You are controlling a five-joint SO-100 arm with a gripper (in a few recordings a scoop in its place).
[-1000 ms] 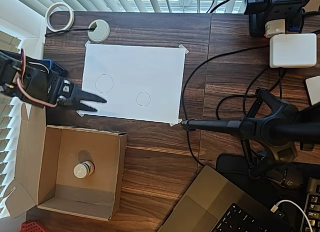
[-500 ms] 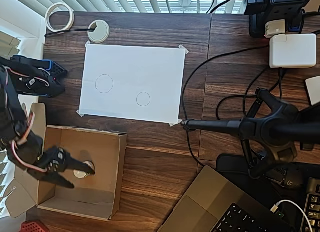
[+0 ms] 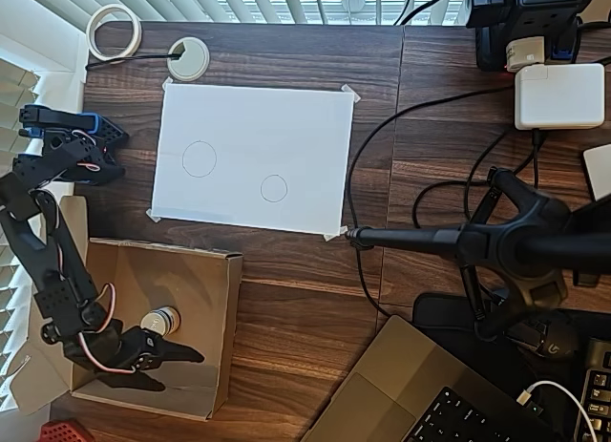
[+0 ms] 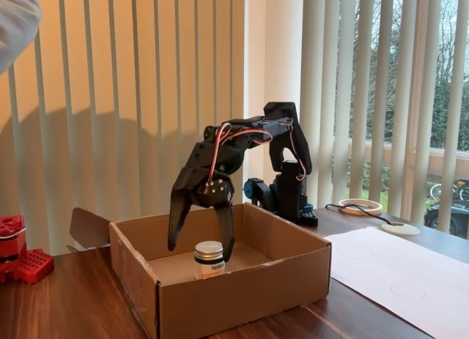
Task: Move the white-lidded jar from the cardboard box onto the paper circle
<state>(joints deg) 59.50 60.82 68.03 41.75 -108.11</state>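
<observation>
Jaws spread wide inside the cardboard box (image 4: 242,280), holding nothing, poised beside the white-lidded jar (image 4: 209,259).

The gripper (image 3: 172,364) hangs with its fingers parted and empty. In the fixed view the jar stands upright on the box floor roughly between and below the fingertips; the overhead view puts it (image 3: 160,320) just off the jaws' side, towards the sheet, so they do not yet straddle it. The paper circle (image 3: 274,188) lies well beyond, on the white sheet (image 3: 286,127) taped to the surface.
</observation>
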